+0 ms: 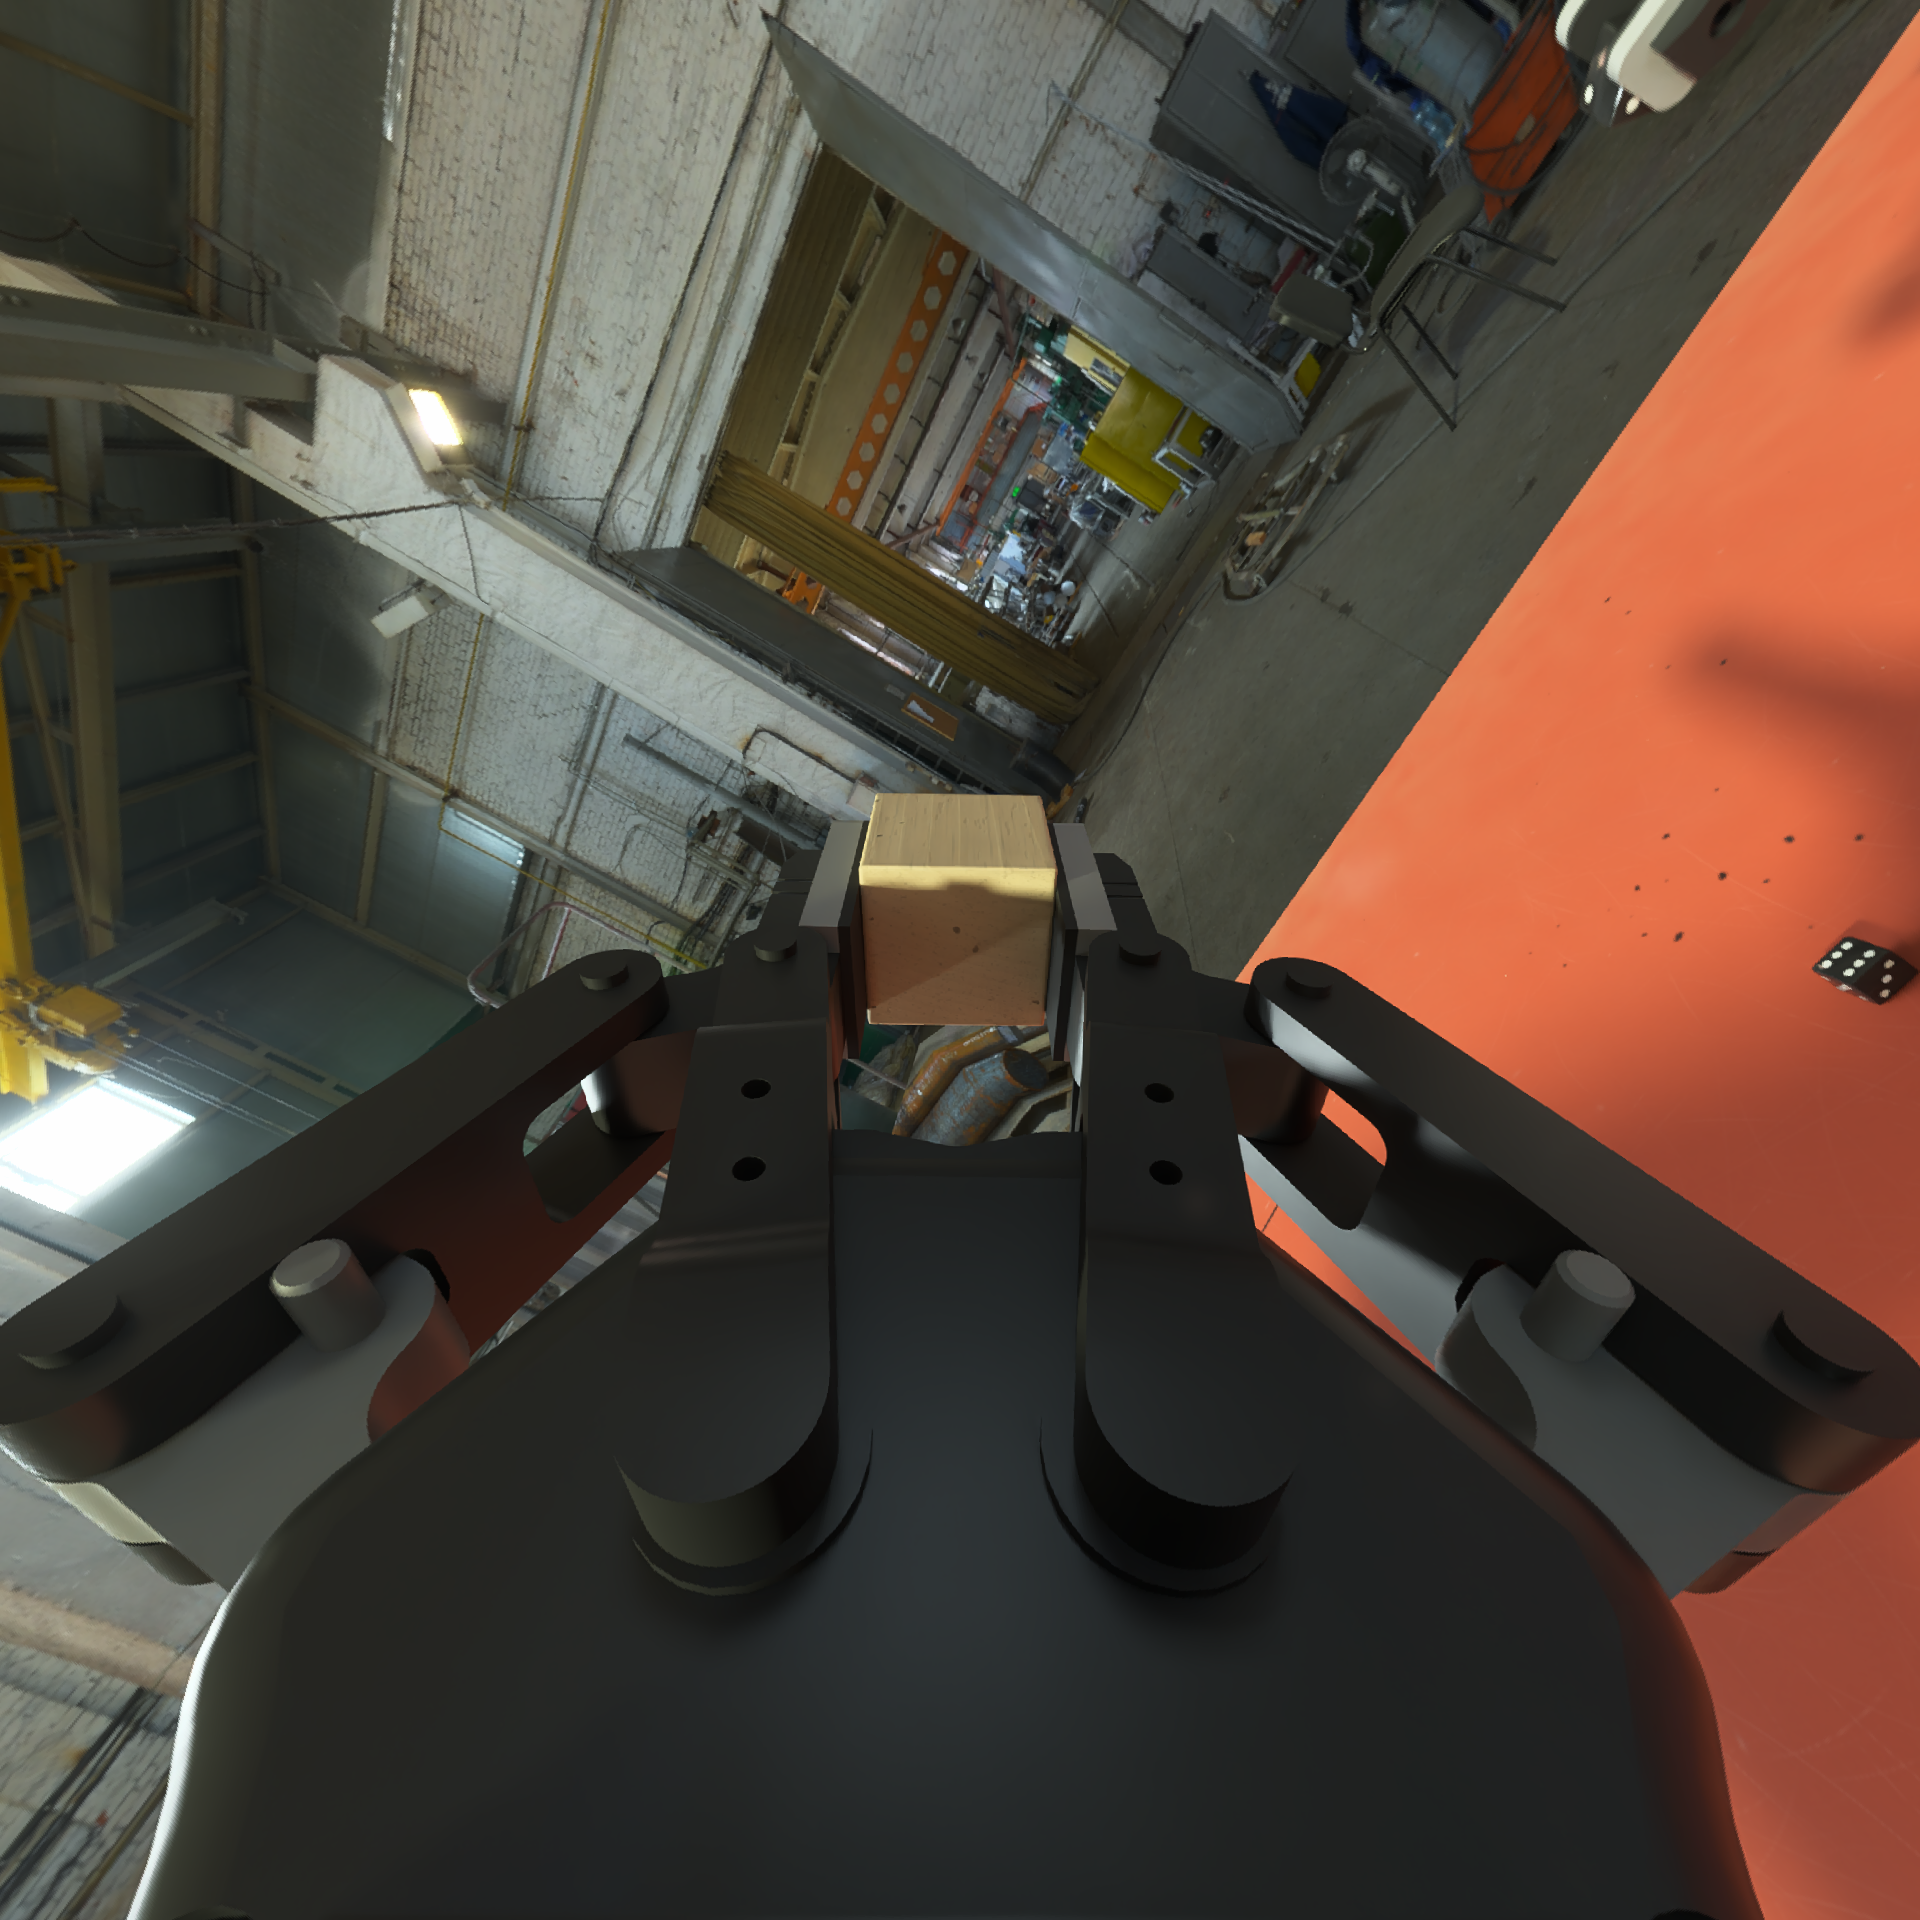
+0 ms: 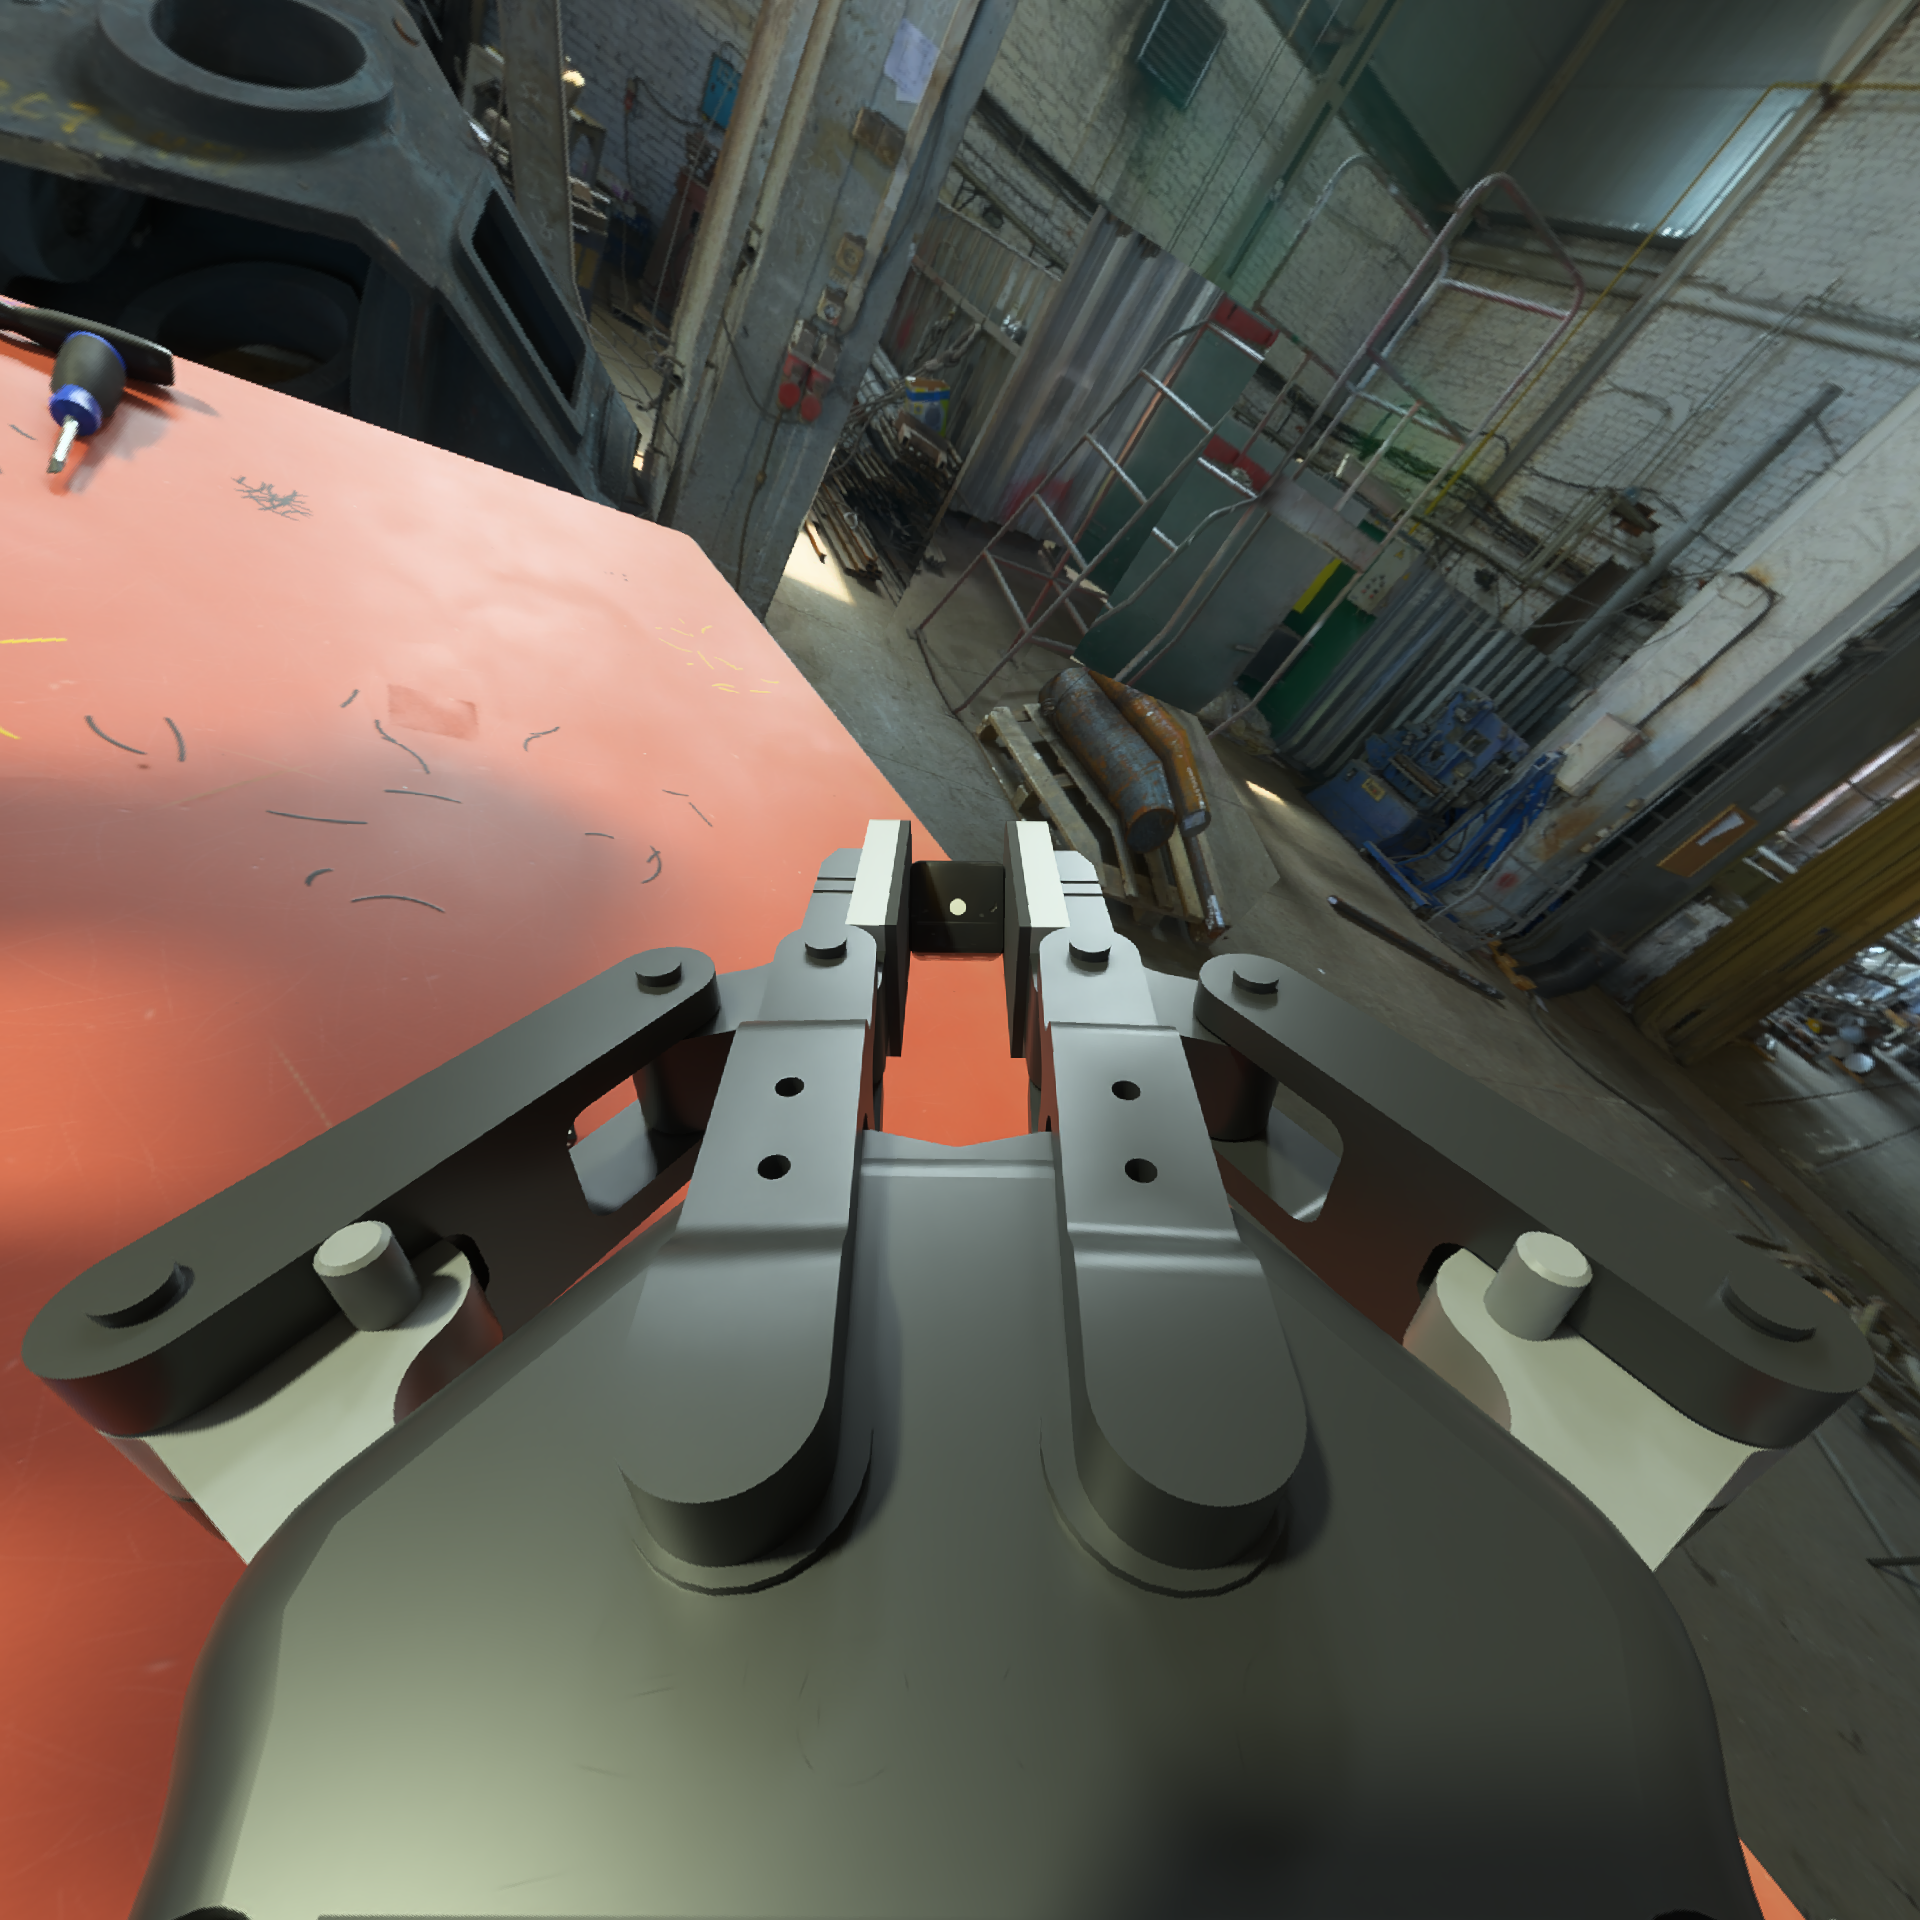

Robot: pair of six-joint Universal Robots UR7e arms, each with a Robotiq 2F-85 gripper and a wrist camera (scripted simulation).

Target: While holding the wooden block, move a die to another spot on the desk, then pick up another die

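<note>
My left gripper [image 1: 956,883] is shut on a pale wooden block [image 1: 954,909] and holds it in the air past the edge of the orange desk [image 1: 1662,727]. A black die with white pips [image 1: 1863,975] lies on the desk to the right, apart from the gripper. My right gripper [image 2: 957,883] is shut on a second black die [image 2: 957,906], one white pip facing the camera, held above the desk's corner [image 2: 416,935]. Part of the other arm [image 1: 1652,47] shows at the top right of the left wrist view.
A screwdriver with a blue and black handle [image 2: 81,400] lies at the far left of the desk in the right wrist view. The desk surface bears dark scratches and specks. Beyond the desk edge lies a workshop floor with ladders, pallets and machines.
</note>
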